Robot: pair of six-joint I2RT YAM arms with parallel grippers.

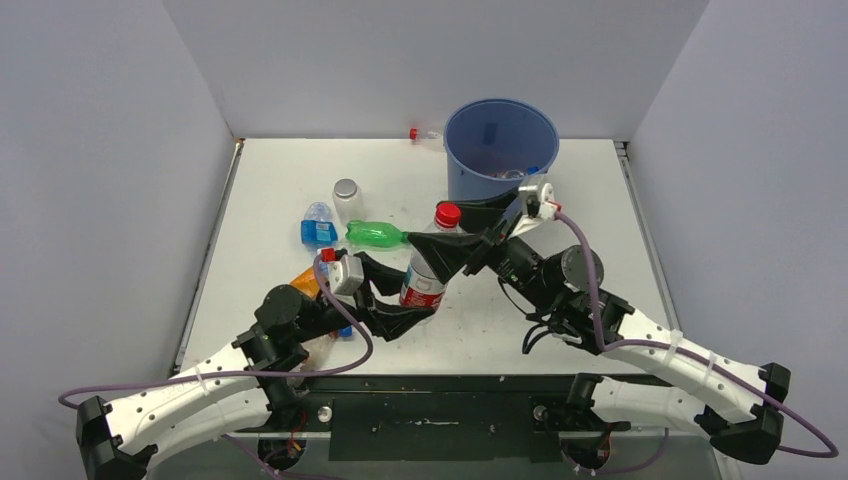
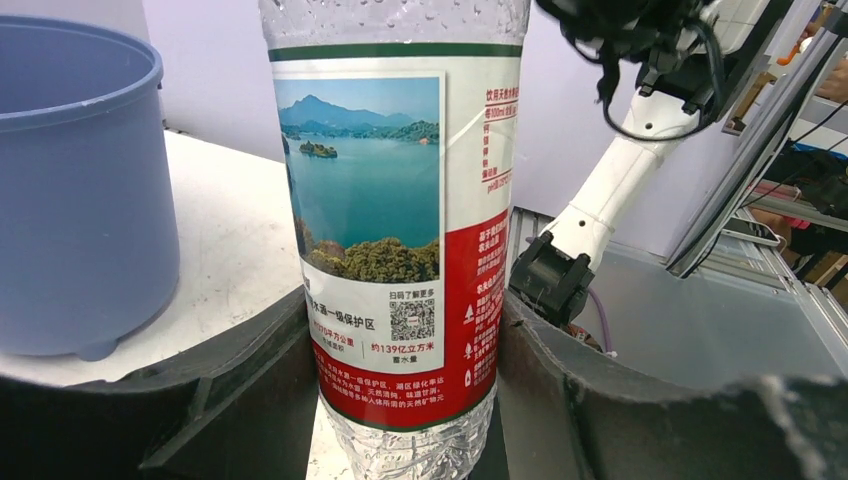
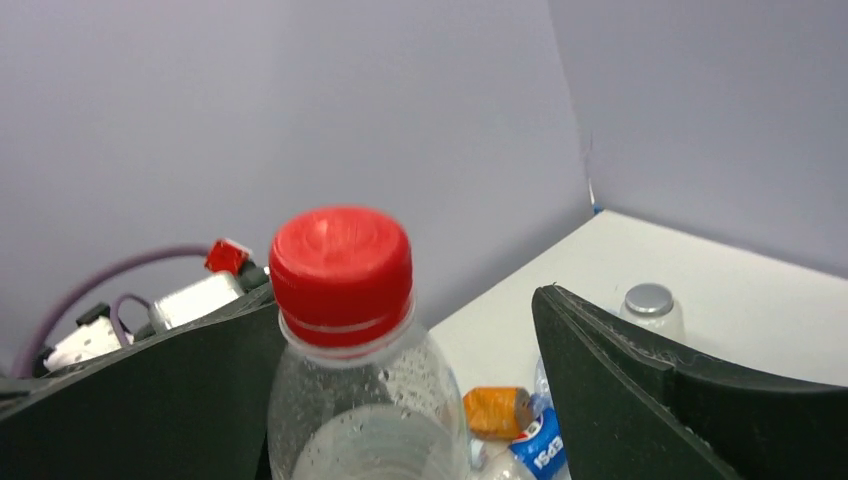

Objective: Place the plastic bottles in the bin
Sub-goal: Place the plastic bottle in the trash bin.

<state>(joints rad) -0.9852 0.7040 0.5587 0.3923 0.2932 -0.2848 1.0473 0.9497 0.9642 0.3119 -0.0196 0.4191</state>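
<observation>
The white table [image 1: 600,230] is the biggest thing, flat and smooth with some marks on it. Next is the bin [image 1: 472,186], at the upper middle of the top view. It is round, blue, smooth plastic and gets thinner near the bottom. A few bottles in the bin [image 1: 510,174] show at its floor, so I think part of the job is done. In the middle of the picture stands the tall bottle [image 1: 424,275], upright. It is clear, thin plastic with little drops inside, bumpy at the bottom, with a shiny label of a lake and a red band. The left gripper [image 2: 405,345] squeezes its lower part, with hard black fingers pressed on both sides. The right gripper [image 3: 410,310] is spread wide around the round red cap, and I see a gap on one side, so it grips nothing. This bottle is near the bin but not in it yet. Others wait at the middle left: a green bottle [image 1: 378,234] lying down, a blue Pepsi bottle [image 1: 319,231], a clear bottle [image 1: 346,198] with a grey cap, and an orange bottle [image 3: 497,412]. One small bottle [image 1: 425,134] lies at the back edge, left of the bin.
</observation>
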